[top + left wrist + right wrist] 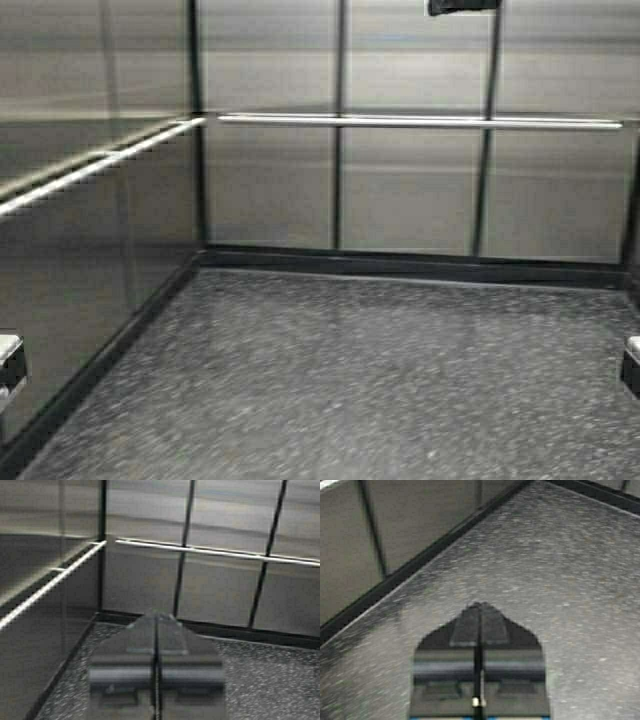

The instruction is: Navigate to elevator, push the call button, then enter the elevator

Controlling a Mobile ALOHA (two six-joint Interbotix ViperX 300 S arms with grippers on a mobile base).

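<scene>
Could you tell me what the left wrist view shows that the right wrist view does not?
Only the left wrist view shows the handrail along the elevator walls, the corner where two walls meet, and the left gripper, shut. Only the right wrist view shows the right gripper, also shut, hanging over a wide stretch of speckled floor. Both show steel wall panels, the dark baseboard and that floor.

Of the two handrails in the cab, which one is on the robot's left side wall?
The slanting handrail on the left wall, running from the rear corner toward the robot. The other handrail lies level across the back wall.
</scene>
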